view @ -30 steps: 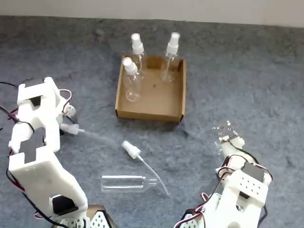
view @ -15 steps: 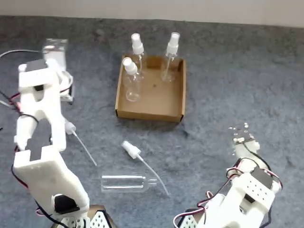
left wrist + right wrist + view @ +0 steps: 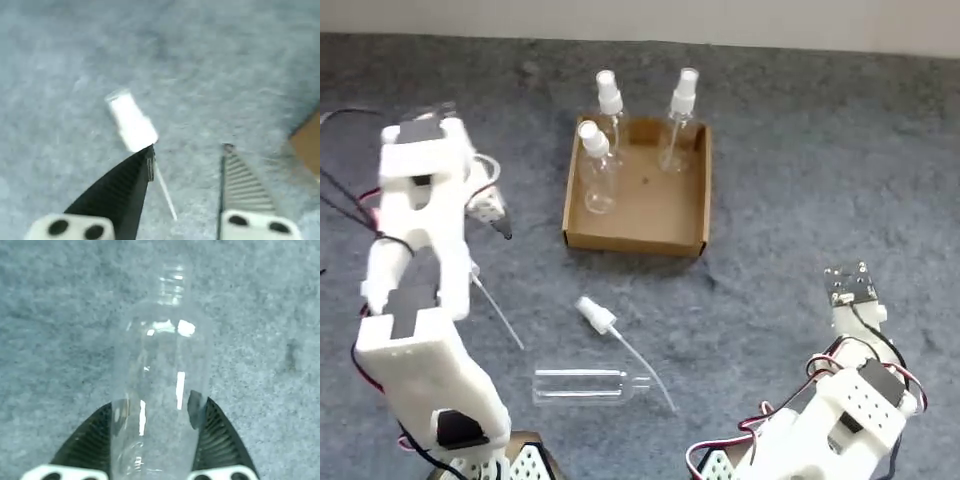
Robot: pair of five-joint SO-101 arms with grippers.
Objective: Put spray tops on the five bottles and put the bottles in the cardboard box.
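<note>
Three capped bottles stand in the cardboard box point(image 3: 683, 205), among them one at its near-left point(image 3: 595, 165). An uncapped clear bottle point(image 3: 588, 385) lies on its side near the front. A spray top point(image 3: 596, 315) with a long tube lies just beyond it. A second spray top point(image 3: 472, 271) point(image 3: 132, 122) lies beside the left arm. My left gripper point(image 3: 498, 218) point(image 3: 187, 147) hangs open above that top, nothing between its fingers. My right gripper point(image 3: 160, 407) at the front right is shut on another uncapped clear bottle point(image 3: 849, 284) point(image 3: 165, 360), neck pointing away.
Grey carpet point(image 3: 790, 150) covers the table. The box sits at the middle back with bare floor in its near half. Open carpet lies between the box and the right arm. The left arm's cables point(image 3: 345, 205) trail at the left edge.
The left gripper let go of its spray top, which now lies on the carpet, and the arm lifted toward the back. The right arm carried its bottle to the right.
</note>
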